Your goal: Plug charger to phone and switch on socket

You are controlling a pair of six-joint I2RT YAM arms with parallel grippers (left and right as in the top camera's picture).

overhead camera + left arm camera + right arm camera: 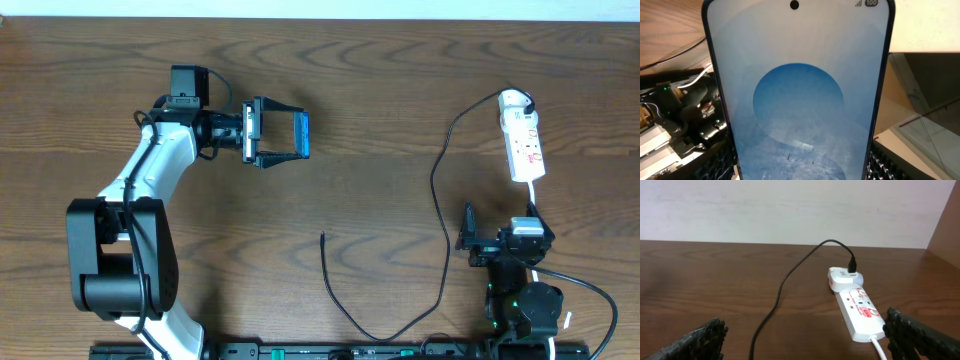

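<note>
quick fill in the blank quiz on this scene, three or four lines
1. The left gripper is closed on the ____.
2. The charger has its loose tip lying on the ____, unplugged.
3. Its other end sits in the adapter on the ____.
4. The right gripper is ____ and holds nothing.
Missing words: phone; table; socket; open.

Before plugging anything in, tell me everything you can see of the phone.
The phone is a slim slab with dark edges, its screen lit pale blue with a darker blue circle, a punch-hole camera and status icons at the top. The left end effector grips its long sides, over the table's left half. The charger's tip lies apart on the table.
</note>
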